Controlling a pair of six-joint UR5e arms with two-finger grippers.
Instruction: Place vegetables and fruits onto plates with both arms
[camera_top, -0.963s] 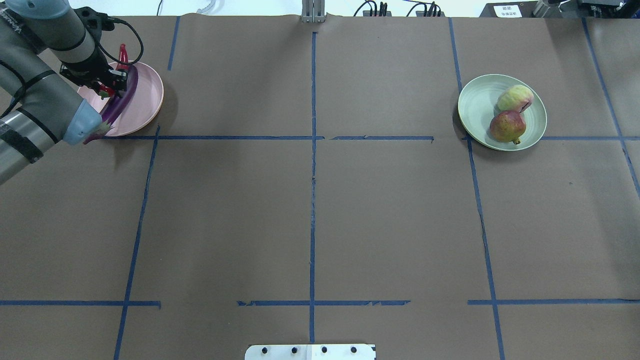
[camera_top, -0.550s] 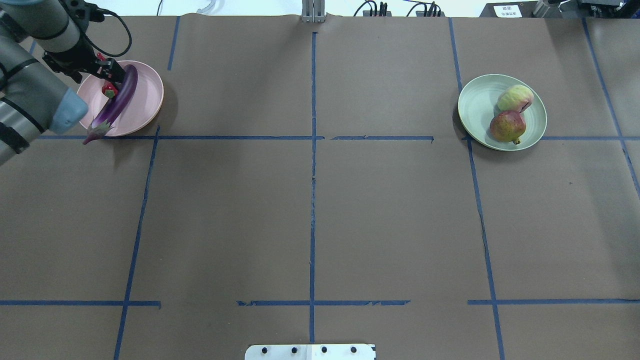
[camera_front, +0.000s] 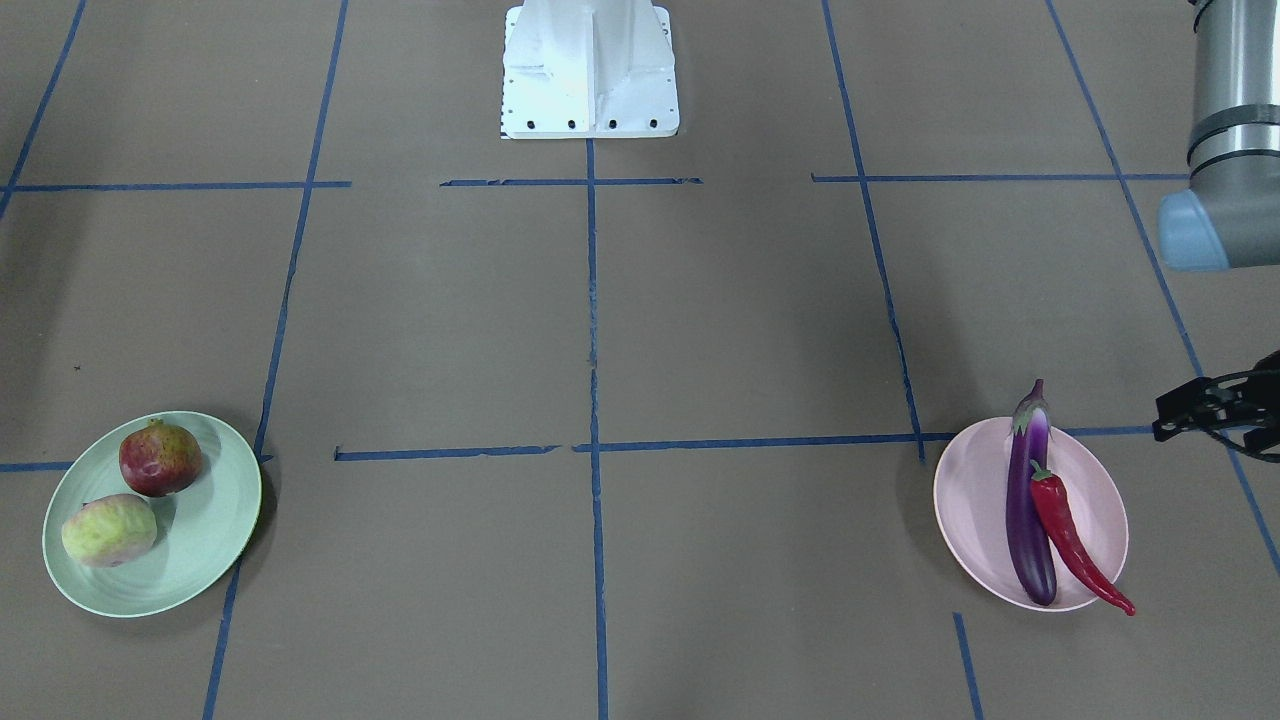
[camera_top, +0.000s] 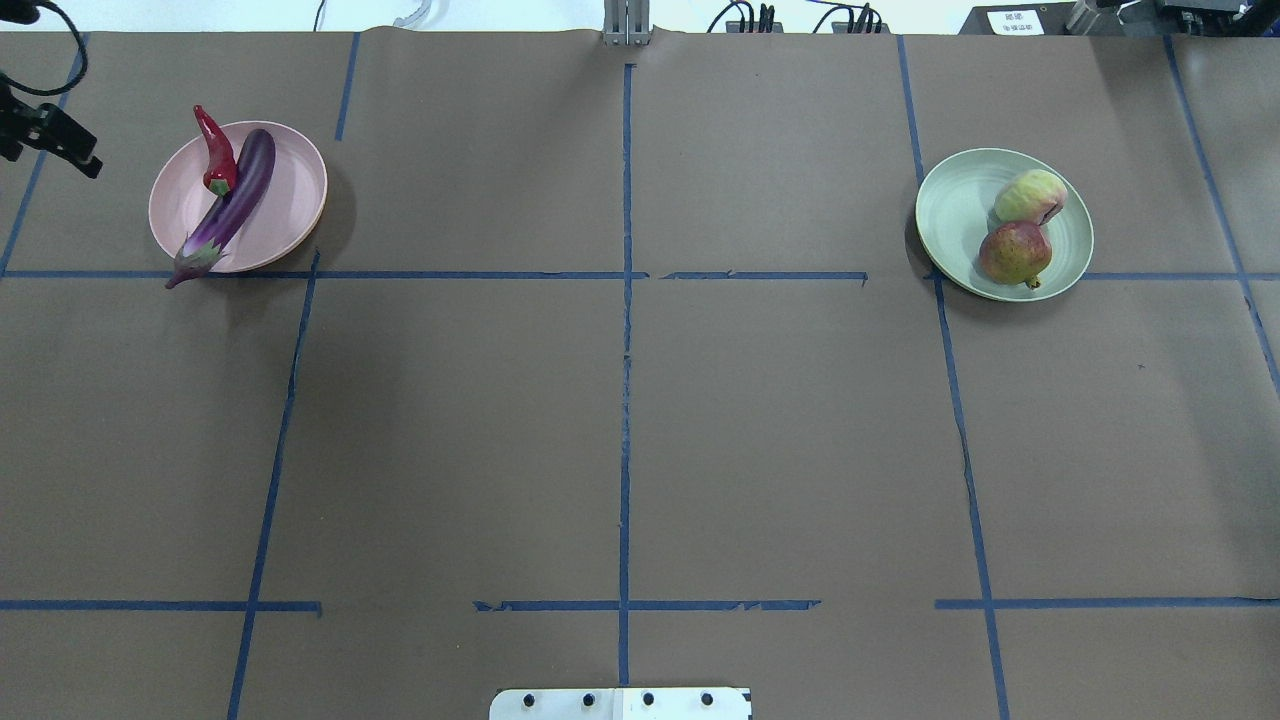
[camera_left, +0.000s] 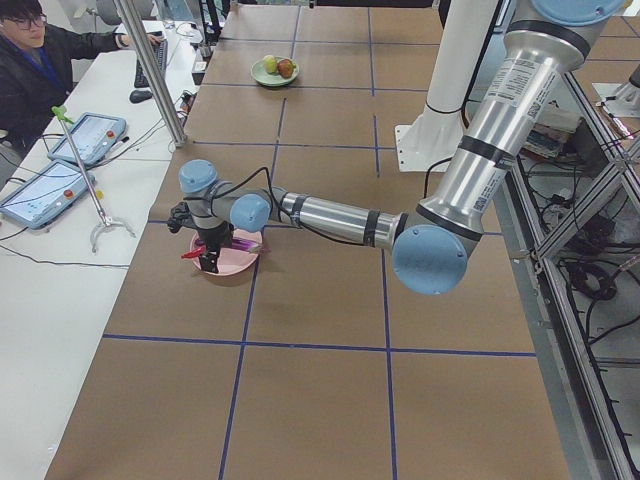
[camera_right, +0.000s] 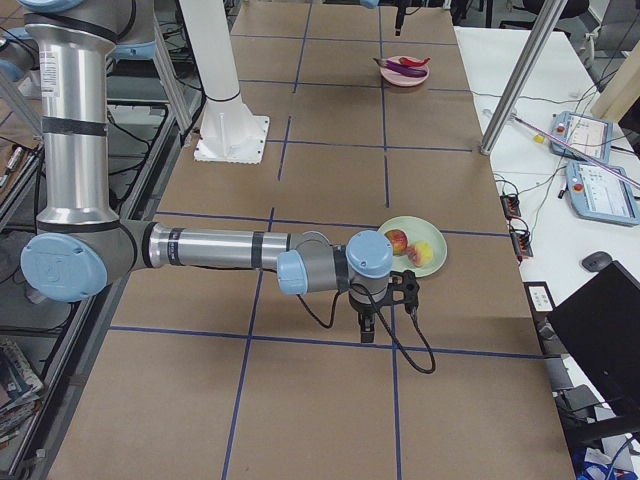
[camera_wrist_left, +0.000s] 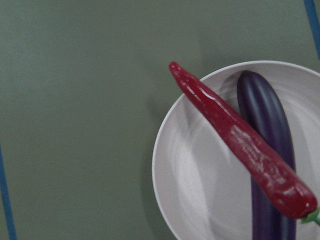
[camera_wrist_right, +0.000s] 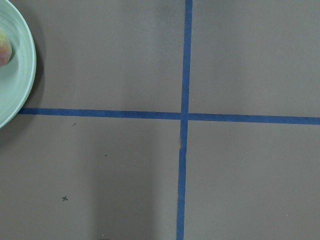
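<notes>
On pink plate (camera_top: 300, 215): eggplant (camera_top: 235, 195) lies across the middle, stem end past the rim on the robot's side, by the tape line (camera_top: 450, 275). The chili pepper (camera_top: 215, 150) rests against it, pointed tip past the far rim.
On mint plate (camera_top: 950, 215): dark red fruit (camera_top: 1013, 252) and pale yellow-green fruit (camera_top: 1030, 195) sit close together.
Change: a second ago the left arm (camera_left: 340, 215) hung over the pink plate, gripper down at the chili. Now the left gripper (camera_top: 60, 140) is off to the plate's outer side, and the chili lies free.
Left gripper state: carries no produce; fingers spread wide.
Right gripper (camera_right: 367, 325): seen only from the table's end, over bare table (camera_right: 330, 400) just beside the mint plate; spread wide.
Meaning: all four items plated, so the task is judged done; the arms only need to clear.
View note: left wrist camera shows the chili crossing onto the eggplant. Overhead omits the right arm (camera_right: 210, 248) altogether. Right wrist camera catches only the mint rim, part of a fruit and a tape cross (camera_wrist_right: 183, 116).
Risk: the overhanging chili may slip off if nudged.
</notes>
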